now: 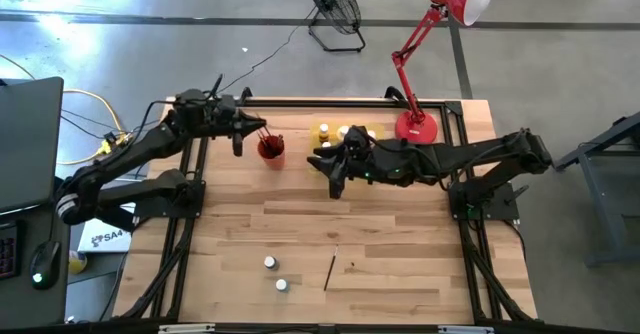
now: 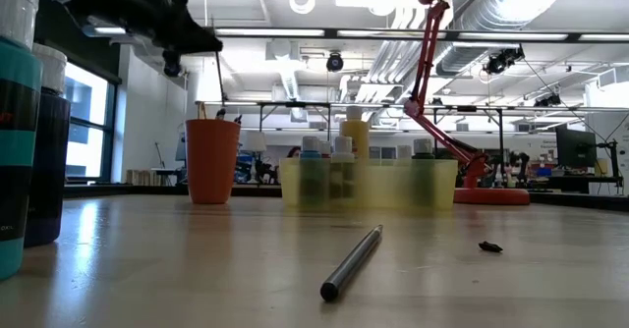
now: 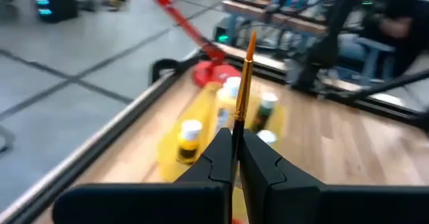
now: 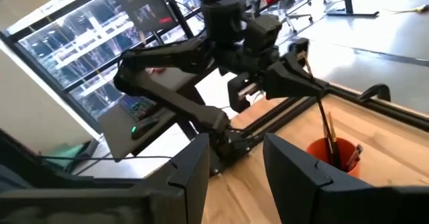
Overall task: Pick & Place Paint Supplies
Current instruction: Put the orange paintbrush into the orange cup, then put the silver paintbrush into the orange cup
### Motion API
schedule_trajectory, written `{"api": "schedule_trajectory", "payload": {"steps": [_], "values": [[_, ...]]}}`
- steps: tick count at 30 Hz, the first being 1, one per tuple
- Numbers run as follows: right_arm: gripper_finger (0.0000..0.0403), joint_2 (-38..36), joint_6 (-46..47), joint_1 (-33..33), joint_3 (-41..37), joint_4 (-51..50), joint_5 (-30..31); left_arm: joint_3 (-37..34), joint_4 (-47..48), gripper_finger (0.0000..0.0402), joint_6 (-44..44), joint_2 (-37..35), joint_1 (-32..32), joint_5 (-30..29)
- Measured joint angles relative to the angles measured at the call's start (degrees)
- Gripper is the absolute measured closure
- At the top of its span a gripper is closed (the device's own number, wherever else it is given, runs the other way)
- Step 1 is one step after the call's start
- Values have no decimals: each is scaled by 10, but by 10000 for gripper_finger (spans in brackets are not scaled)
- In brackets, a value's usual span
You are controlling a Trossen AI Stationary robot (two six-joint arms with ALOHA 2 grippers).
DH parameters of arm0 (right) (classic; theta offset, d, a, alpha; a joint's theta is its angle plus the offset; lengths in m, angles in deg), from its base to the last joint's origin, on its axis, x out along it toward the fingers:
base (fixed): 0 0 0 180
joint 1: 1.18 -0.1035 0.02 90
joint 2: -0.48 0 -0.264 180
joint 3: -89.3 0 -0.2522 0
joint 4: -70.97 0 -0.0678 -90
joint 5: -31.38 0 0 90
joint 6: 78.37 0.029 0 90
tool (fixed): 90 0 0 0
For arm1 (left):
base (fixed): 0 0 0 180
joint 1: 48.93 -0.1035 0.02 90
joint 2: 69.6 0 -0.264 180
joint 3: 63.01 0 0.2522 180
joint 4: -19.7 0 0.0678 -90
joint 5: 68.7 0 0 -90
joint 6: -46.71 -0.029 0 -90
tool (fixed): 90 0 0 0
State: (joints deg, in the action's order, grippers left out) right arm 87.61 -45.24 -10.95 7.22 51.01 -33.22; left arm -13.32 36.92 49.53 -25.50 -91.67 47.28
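Left gripper (image 3: 236, 158), fingers pressed together on a thin paintbrush (image 3: 242, 83) with an orange-brown tip, poised above the red cup (image 1: 271, 148) at the table's far left; in the right wrist view the brush hangs down towards the cup, which already contains other brushes. Right gripper (image 4: 234, 177), jaws parted with nothing between them, hovers near the table's middle, just beside the translucent yellow tray (image 1: 372, 132); its arm conceals much of the tray from above. Small paint bottles (image 2: 339, 163) stand inside the tray, blurred through its wall, their number indeterminate. Two white-capped bottles (image 1: 275, 273) remain on the near table, with one dark-handled paintbrush (image 1: 329, 271) lying beside them. In the low view, two bottles are cut off at the left edge.
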Motion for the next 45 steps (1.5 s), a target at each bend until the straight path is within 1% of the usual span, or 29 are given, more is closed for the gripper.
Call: {"api": "schedule_trajectory", "payload": {"steps": [2, 4, 8, 10, 13, 15, 21, 27, 36, 40, 43, 45], "values": [[270, 0, 0, 0, 0, -1, 1, 0, 18, 398, -2, -7, 0, -27], [270, 0, 0, 1, 0, -1, 2, -4, 26, 398, -6, -7, 0, -39], [270, 0, 0, 1, 0, -1, 2, -38, 23, 398, -9, -7, 0, -38], [270, 0, 0, 1, 0, 0, 2, -63, -2, 398, -7, -7, 0, -35], [270, 0, 0, 1, 0, -1, 2, -97, -79, 398, 2, -8, 0, -32], [270, 0, 0, 2, 0, 0, 2, -113, -110, 398, 3, -8, 0, -32], [270, 0, 0, 1, 0, 0, 31, -154, -107, 398, 5, -7, 0, -29], [270, 0, 0, 2, 0, 0, 32, -160, -113, 397, 7, -7, 0, -29], [270, 0, 0, 2, 0, 0, 31, -160, -108, 328, 7, -7, 0, -32], [270, 1, -4, 3, 0, -1, 30, -160, -115, 313, 9, -7, 0, -32], [270, 1, -4, 5, 0, 0, 26, -160, -143, 308, 43, -7, 0, -27], [270, 1, -4, 5, 0, 8, 26, -154, -160, 308, 67, -8, 0, -10]]}}
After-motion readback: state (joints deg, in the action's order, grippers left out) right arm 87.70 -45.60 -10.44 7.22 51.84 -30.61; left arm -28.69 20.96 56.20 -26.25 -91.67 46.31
